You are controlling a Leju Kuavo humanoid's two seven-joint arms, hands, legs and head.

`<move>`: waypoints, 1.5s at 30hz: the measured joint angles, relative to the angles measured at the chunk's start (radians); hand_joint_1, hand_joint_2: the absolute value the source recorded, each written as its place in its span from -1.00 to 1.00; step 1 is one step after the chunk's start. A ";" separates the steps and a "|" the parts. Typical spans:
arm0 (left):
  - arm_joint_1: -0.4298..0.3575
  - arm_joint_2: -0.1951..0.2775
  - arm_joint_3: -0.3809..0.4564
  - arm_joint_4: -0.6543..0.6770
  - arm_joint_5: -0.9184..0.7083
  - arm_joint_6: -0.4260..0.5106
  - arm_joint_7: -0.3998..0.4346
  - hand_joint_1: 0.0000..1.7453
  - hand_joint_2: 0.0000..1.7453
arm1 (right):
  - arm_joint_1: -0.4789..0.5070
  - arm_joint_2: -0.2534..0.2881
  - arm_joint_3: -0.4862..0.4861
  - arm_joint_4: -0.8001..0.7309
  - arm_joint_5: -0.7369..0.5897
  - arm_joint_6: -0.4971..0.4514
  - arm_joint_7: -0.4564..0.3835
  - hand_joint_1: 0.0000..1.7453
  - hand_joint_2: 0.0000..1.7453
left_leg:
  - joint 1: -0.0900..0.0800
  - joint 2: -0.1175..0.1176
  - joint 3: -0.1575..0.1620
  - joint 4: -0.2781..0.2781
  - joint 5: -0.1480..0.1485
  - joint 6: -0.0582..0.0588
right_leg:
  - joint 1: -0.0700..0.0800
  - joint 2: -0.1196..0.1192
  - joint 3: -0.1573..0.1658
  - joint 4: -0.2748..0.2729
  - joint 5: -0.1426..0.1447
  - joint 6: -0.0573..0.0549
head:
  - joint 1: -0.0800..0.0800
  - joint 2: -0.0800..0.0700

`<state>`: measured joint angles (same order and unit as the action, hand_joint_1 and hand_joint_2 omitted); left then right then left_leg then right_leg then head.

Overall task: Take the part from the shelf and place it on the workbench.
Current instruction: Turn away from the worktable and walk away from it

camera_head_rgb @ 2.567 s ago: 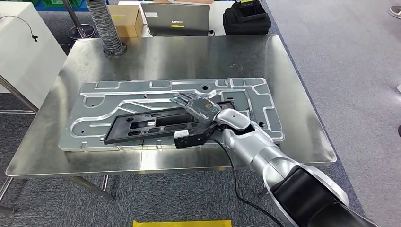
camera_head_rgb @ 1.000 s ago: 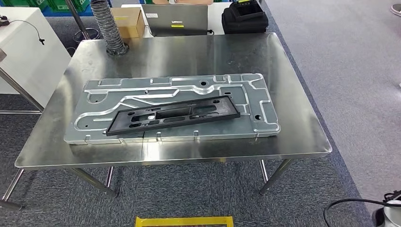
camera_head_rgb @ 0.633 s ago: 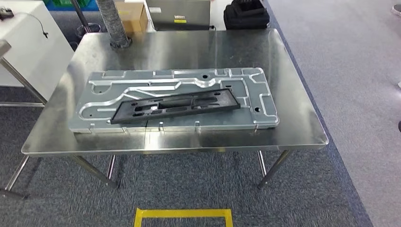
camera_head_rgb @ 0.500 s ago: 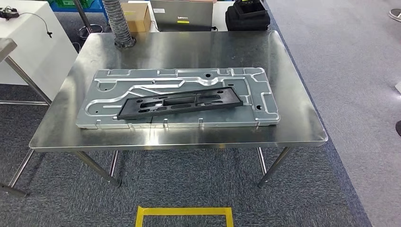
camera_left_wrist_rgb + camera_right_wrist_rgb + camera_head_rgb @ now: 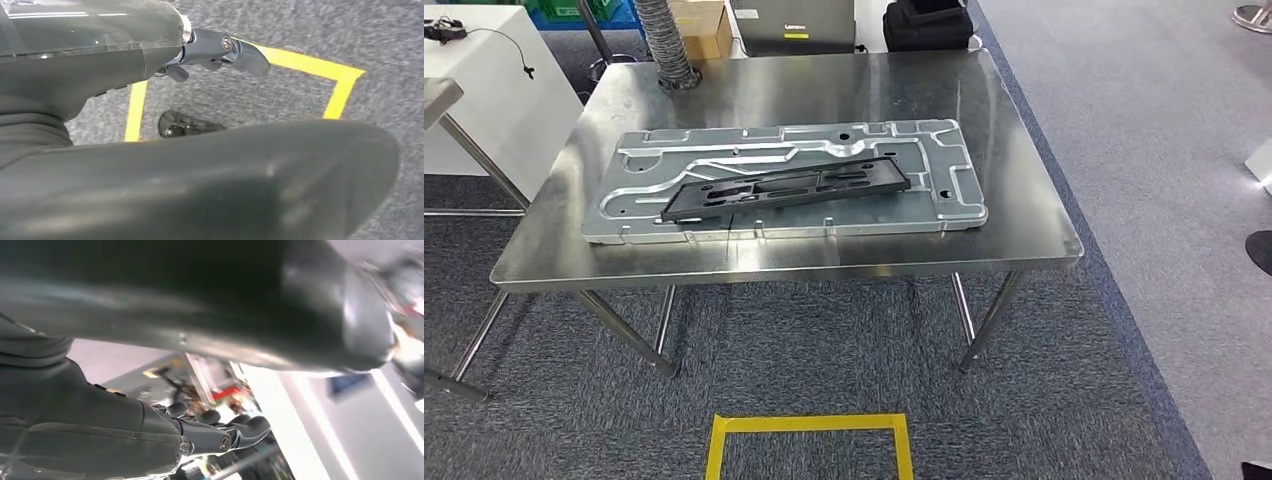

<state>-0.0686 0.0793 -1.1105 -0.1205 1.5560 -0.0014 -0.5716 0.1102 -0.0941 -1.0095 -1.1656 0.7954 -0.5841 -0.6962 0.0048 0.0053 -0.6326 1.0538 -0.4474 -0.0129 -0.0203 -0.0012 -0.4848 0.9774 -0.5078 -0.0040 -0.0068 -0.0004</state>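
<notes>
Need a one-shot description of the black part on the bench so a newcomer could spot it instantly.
Start at the steel workbench in the head view. A large silver machined plate with raised channels lies flat across its middle. The black part lies on top of that plate, slightly slanted: a long, flat, dark frame with cutouts, the only black thing on the bare metal.

Grey carpet [image 5: 824, 370], yellow tape square [image 5: 809, 445], white cabinet [image 5: 499, 90].

My part [image 5: 786, 188] is matte black. It lies on a silver-grey plate [image 5: 944, 205]. The tabletop [image 5: 1014, 215] is brushed silver. The floor [image 5: 824, 340] is speckled grey carpet with yellow tape [image 5: 808, 424].
</notes>
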 joint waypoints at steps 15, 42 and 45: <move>-0.007 -0.005 -0.015 0.000 -0.002 0.016 0.035 -1.00 -1.00 | -0.102 0.063 -0.107 0.739 0.432 -0.032 0.434 -1.00 -1.00 | -0.006 0.005 0.201 -0.115 -0.066 0.050 | 0.013 -0.001 -0.153 0.038 0.090 0.028 | 0.000 0.000; -0.026 -0.034 -0.077 0.000 -0.011 0.036 0.088 -1.00 -1.00 | -0.161 0.170 -0.075 0.939 0.475 0.329 0.523 -1.00 -1.00 | -0.003 -0.004 0.220 -0.098 -0.098 0.017 | 0.012 -0.005 -0.116 0.014 0.103 0.018 | 0.000 0.000; -0.023 -0.025 -0.081 0.000 -0.008 0.038 0.088 -1.00 -1.00 | -0.162 0.178 -0.076 0.948 0.477 0.352 0.542 -1.00 -1.00 | -0.004 0.001 0.193 -0.107 -0.071 0.043 | 0.008 -0.002 -0.133 0.027 0.090 0.034 | 0.000 0.000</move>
<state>-0.0920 0.0540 -1.1919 -0.1205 1.5477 0.0361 -0.4839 -0.0520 0.0842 -1.0852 -0.2177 1.2719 -0.2321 -0.1538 0.0012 0.0068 -0.4392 0.9466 -0.5185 0.0297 -0.0124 -0.0030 -0.6175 1.0046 -0.4180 0.0302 -0.0069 -0.0004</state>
